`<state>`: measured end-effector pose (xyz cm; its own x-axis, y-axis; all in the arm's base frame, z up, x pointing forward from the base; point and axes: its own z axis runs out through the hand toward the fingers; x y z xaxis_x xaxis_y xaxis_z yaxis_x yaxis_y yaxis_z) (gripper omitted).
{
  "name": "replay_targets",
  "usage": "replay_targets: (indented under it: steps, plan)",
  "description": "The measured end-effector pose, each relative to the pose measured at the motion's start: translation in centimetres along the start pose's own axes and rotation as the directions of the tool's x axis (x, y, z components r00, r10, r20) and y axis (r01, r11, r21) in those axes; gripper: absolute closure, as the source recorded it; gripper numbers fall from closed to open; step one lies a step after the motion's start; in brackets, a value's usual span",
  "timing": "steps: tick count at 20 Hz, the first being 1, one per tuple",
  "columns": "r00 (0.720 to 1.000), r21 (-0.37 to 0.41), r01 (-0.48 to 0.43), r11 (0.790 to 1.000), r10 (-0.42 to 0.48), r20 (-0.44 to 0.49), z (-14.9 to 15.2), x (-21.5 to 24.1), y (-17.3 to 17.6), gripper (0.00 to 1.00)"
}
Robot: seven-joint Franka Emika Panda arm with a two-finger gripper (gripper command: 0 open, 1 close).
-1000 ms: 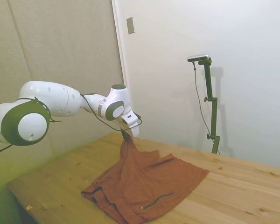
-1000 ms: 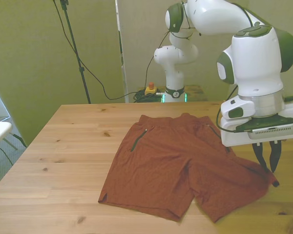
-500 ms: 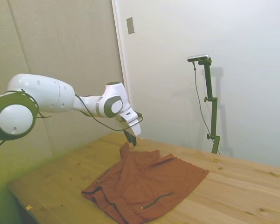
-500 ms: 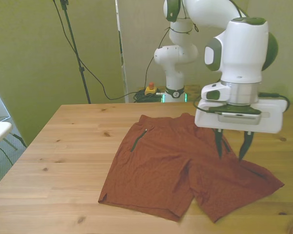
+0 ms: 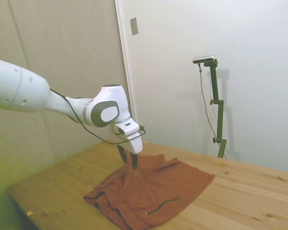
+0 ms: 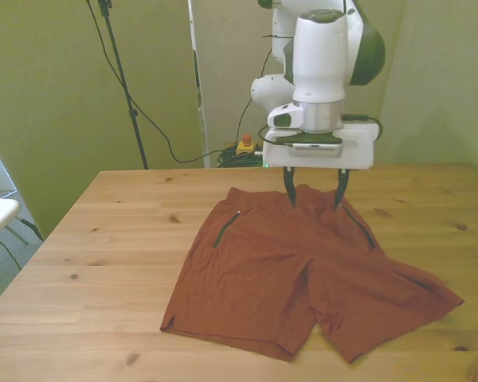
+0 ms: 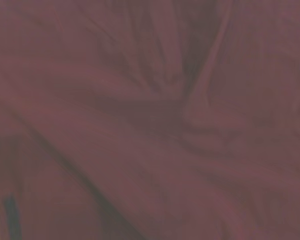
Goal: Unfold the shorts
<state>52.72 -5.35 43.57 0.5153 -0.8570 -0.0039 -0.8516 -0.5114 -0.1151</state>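
The rust-brown shorts lie spread on the wooden table, both legs toward the near edge in the front view, waistband toward the far edge. In the side view the shorts look flat with a few folds at the near end. My gripper hangs open just above the waistband, nothing between its fingers. In the side view the gripper sits over the far part of the garment. Blurred rust fabric of the shorts with creases fills the wrist view.
Bare table lies to the front view's left of the shorts and along the right edge. A red-topped button sits beside the robot base beyond the table.
My gripper let go of the leg hem at the front view's right, opened, and travelled back over the shorts to the waistband. The released leg now lies flat on the table.
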Motion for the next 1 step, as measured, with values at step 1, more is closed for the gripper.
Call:
replay_targets:
  steps: [1]
  plan:
    - [0.999, -0.007, 0.017, 1.0, -0.017, 0.029, 0.03, -0.52, 1.97, 0.0]
